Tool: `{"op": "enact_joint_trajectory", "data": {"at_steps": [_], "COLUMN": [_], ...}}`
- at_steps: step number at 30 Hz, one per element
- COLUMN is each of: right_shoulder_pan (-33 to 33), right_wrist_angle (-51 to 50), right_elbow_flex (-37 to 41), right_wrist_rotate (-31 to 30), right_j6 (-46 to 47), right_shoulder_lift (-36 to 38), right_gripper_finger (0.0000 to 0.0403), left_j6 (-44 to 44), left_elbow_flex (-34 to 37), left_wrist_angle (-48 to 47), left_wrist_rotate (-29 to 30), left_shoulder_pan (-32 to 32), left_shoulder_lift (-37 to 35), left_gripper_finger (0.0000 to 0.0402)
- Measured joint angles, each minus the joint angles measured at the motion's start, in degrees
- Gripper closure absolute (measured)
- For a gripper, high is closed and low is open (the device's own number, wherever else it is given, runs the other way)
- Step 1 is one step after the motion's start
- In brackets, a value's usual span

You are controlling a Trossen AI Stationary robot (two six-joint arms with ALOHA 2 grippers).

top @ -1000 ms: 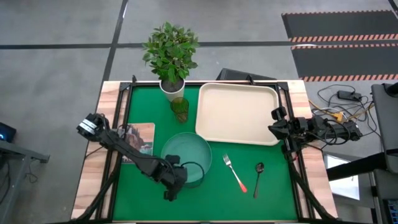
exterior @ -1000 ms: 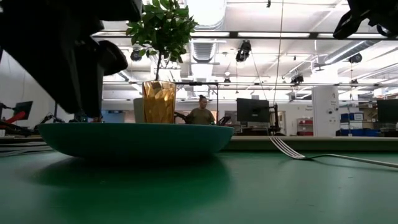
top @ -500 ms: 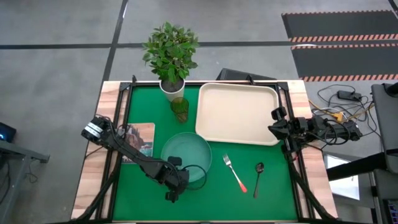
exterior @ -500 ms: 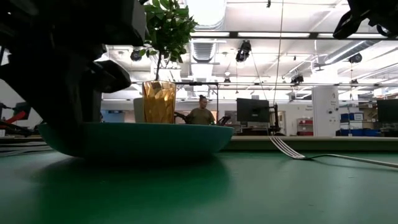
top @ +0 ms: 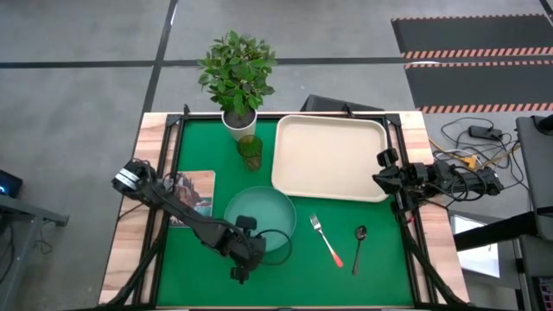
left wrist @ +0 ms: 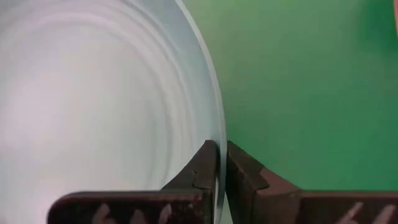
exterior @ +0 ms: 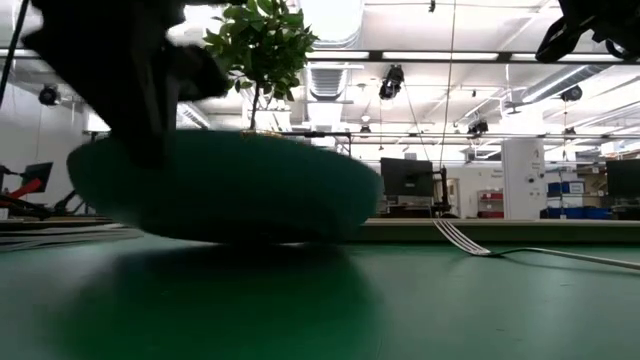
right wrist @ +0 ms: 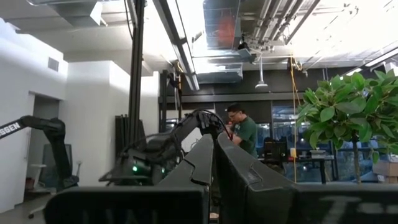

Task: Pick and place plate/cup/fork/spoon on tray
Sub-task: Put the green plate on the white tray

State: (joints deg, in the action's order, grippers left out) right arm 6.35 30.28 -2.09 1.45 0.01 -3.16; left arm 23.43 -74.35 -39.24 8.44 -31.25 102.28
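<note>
Plate (top: 257, 218) rim pinched by left pincer (top: 252, 248), tilted off the table (top: 380, 268).

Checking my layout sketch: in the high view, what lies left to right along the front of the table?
left gripper shut on the plate's rim → plate → fork → spoon
</note>
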Motion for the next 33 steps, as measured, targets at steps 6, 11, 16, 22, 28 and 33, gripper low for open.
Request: {"op": "enact_joint_trajectory", "data": {"at_steps": [6, 11, 16, 22, 28, 33], "right_shoulder_pan": [0.0, 0.0, 0.0, 0.0, 0.0, 0.0], "right_wrist_angle": [0.0, 0.0, 0.2, 0.6, 3.5, 3.5], "right_elbow_flex": [0.0, 0.0, 0.0, -1.3, -1.4, -0.9], "right_wrist_rotate": [0.0, 0.1, 3.2, 6.6, 11.8, 12.9], "right_j6": [0.0, 0.2, 0.5, 3.1, 3.8, 2.4], "right_shoulder_lift": [0.0, 0.0, 0.1, 0.1, 0.3, 2.2], "right_gripper_finger": [0.0394, 0.0394, 0.0394, 0.0394, 0.0394, 0.0394], "left_j6": [-3.7, -8.0, -13.3, -23.7, -30.1, -33.3], "left_elbow_flex": [-7.7, -12.1, -14.6, -14.6, -14.6, -14.5], "left_wrist_angle": [-6.4, -7.3, -6.7, 4.2, 9.6, 14.3], "left_wrist_rotate": [3.8, 9.1, 15.6, 17.4, 17.3, 17.2], "left_shoulder_pan": [0.0, 0.1, 0.5, 4.0, 8.9, 12.5], "left_shoulder_lift": [-0.1, -0.2, -0.2, -0.2, 1.1, 2.1], "left_gripper_finger": [0.0400, 0.0400, 0.0400, 0.0401, 0.0401, 0.0401]}}
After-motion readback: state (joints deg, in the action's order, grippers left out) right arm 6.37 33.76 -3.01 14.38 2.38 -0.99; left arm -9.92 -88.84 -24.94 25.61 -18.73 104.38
